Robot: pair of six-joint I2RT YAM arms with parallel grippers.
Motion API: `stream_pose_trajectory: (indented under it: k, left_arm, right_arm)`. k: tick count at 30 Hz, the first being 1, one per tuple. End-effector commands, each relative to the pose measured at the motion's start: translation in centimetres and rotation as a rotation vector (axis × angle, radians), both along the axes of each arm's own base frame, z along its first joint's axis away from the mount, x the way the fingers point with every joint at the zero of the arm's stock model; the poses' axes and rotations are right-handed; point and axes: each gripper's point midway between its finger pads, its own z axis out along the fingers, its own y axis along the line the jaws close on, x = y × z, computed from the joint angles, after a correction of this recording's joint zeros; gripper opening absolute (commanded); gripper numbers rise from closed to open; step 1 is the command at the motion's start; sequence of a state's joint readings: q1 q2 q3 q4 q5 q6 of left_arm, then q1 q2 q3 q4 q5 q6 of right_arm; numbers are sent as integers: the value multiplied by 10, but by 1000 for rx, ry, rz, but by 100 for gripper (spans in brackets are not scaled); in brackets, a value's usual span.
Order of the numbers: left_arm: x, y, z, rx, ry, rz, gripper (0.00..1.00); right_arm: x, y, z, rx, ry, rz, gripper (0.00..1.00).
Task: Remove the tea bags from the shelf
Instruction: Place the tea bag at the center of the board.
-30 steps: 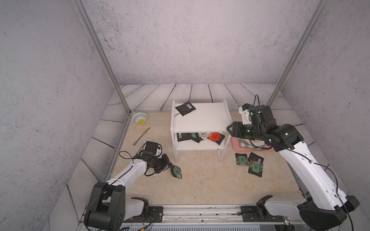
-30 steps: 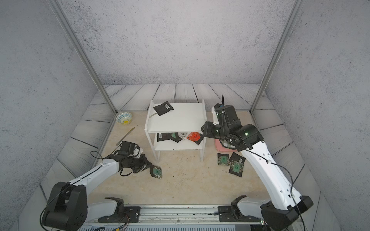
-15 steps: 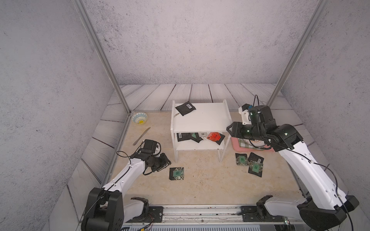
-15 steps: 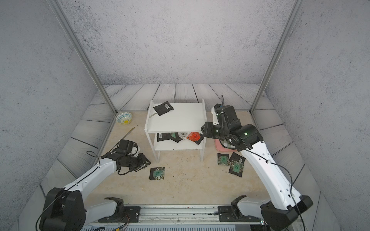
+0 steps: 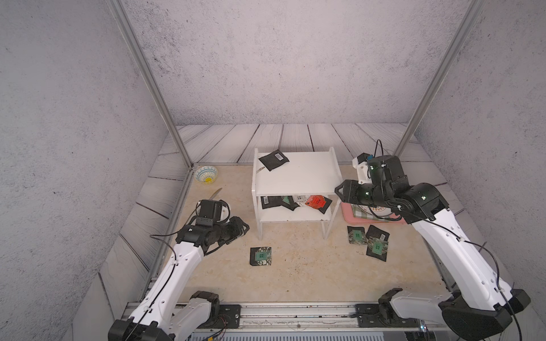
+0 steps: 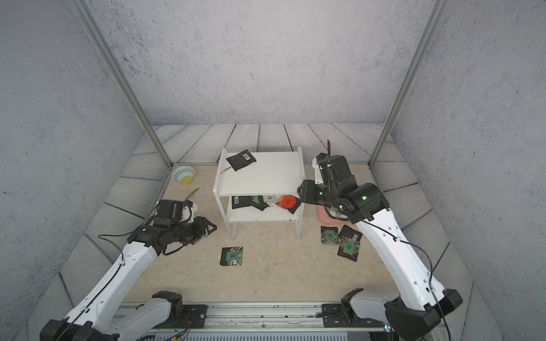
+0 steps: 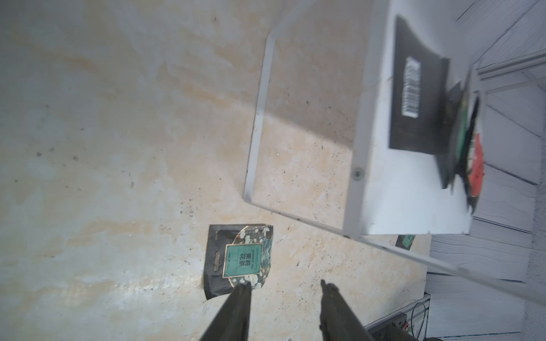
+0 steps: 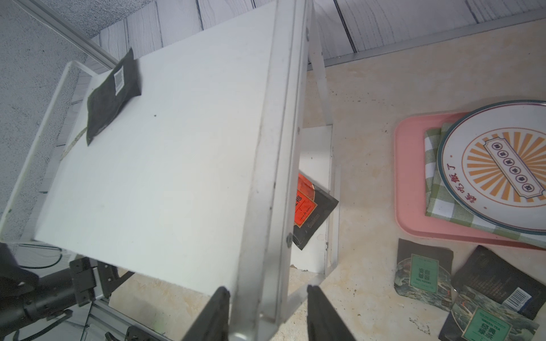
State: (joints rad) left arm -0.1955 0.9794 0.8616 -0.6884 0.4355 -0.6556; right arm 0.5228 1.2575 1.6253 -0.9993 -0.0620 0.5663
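Left arm reaches low and forward, right arm bends inward, both with jaws parted.

White two-tier shelf, one black tea bag on its top board, heap of tea bags on the lower board, green-printed tea bag flat on the table near the left gripper, right gripper beside the shelf's right panel

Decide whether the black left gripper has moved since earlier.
Yes: the left gripper rose higher above the table, ending beside the white shelf.
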Motion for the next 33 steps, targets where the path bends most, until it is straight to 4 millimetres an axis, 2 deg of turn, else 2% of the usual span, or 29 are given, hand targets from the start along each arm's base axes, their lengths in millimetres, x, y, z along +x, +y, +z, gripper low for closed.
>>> stream_pose_trajectory:
  k: [1,11,16,20,33]
  left_arm:
    - [-2,4,28,-8,-38,15,43]
    - [4,6,123,-54,-225,38,47]
    - [11,5,155,-75,-287,43,50]
    - [20,4,172,-98,-318,52,51]
    - [56,-4,201,-174,-363,65,52]
  right_arm:
    - [-10,-3,19,4,-37,22,47]
    - [-12,-11,40,-42,-69,26,54]
    - [-10,-6,51,-33,-81,46,55]
    - [-6,3,58,-19,-85,73,55]
    - [3,46,61,1,-68,204,54]
